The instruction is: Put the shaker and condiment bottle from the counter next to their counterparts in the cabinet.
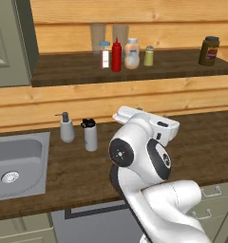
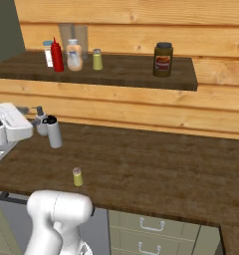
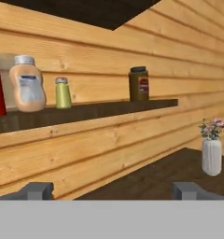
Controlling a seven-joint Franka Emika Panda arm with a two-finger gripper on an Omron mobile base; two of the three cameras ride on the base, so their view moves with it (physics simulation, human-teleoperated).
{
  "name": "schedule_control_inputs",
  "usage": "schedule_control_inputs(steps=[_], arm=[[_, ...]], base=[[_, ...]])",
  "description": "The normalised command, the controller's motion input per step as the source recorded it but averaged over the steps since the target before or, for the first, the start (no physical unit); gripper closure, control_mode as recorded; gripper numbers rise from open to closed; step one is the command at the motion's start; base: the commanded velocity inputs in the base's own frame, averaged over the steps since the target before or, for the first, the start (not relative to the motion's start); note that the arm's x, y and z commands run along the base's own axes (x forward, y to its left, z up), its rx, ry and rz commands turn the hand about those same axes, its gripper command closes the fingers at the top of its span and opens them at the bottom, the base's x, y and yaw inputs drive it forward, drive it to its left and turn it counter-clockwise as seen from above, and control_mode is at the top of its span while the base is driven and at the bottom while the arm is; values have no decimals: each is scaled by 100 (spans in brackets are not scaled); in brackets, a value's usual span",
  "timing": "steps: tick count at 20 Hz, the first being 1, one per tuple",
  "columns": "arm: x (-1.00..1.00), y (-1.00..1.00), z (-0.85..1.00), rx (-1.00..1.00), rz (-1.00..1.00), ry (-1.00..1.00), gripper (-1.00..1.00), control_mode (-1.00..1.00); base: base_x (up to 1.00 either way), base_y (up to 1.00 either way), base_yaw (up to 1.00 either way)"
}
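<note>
Jaws stand wide apart with nothing between them; the gripper (image 3: 112, 190) faces the plank wall from above the counter (image 2: 156, 164). The shaker (image 2: 77, 177) stands upright on the counter near its front edge, well apart from the hand. The condiment bottle (image 1: 117, 56) stands on the cabinet (image 1: 135, 71) shelf, between a blue-capped bottle (image 1: 105, 54) and a rounded peach-coloured bottle (image 1: 132, 53). The matching shaker (image 1: 148, 56) stands just right of those.

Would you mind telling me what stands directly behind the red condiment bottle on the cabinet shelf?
Two clear glasses stand against the plank back behind the condiment bottle and its neighbours. Their lower parts are covered by the bottles in front.
</note>
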Motion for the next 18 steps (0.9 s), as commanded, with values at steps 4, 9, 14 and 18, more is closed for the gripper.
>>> schedule_control_inputs(steps=[4, 9, 14, 18], arm=[[-42, -34, -89, -2, -7, -11, -100, -100], [-26, -18, -57, -2, -4, -12, -100, -100], [16, -6, -47, -5, -16, 0, -100, -100], [19, -22, -66, -16, -45, -1, -100, -100]], base=[[0, 0, 0], [0, 0, 0], [0, 0, 0], [0, 0, 0]])
